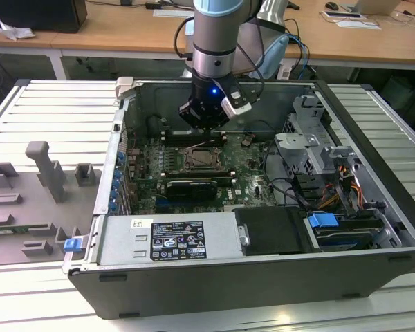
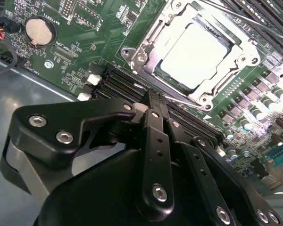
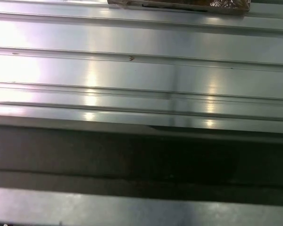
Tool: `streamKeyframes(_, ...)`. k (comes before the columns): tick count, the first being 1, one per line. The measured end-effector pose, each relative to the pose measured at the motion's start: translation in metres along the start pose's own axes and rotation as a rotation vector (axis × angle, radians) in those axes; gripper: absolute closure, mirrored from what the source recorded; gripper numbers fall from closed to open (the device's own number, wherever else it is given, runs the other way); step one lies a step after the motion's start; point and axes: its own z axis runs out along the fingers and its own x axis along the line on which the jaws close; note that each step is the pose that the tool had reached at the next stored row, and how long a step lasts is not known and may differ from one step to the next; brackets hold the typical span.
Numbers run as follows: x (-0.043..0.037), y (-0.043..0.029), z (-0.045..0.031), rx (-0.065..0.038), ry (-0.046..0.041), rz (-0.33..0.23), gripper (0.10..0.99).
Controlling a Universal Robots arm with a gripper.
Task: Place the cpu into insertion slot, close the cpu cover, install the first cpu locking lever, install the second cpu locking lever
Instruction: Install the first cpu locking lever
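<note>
The cpu [image 2: 198,52] lies flat in the insertion slot [image 1: 203,159] on the green motherboard, its pale face showing through the window of the cpu cover [image 2: 144,54], which lies down over it. A thin metal locking lever [image 2: 184,101] runs along the socket's edge nearest my fingers. In the exterior view my gripper [image 1: 206,128] hangs inside the open computer case, just behind the socket. In the second wrist view my gripper [image 2: 151,96] has its black fingers brought together, the tips low over the memory slots beside the socket. I see nothing held between them.
Black memory slots [image 2: 127,87] and a coin battery [image 2: 39,31] lie near the socket. The power supply [image 1: 169,238] and a drive bay with a blue tab [image 1: 324,223] fill the case front. Grey fixture blocks [image 1: 45,173] stand at the exterior view's left. Ribbed metal [image 3: 141,70] spans the first wrist view.
</note>
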Motion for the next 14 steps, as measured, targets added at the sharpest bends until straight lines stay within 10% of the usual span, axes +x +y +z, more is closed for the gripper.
streamKeyframes(14,-0.0043,-0.0008,0.0108,0.0,0.0,0.0,0.98)
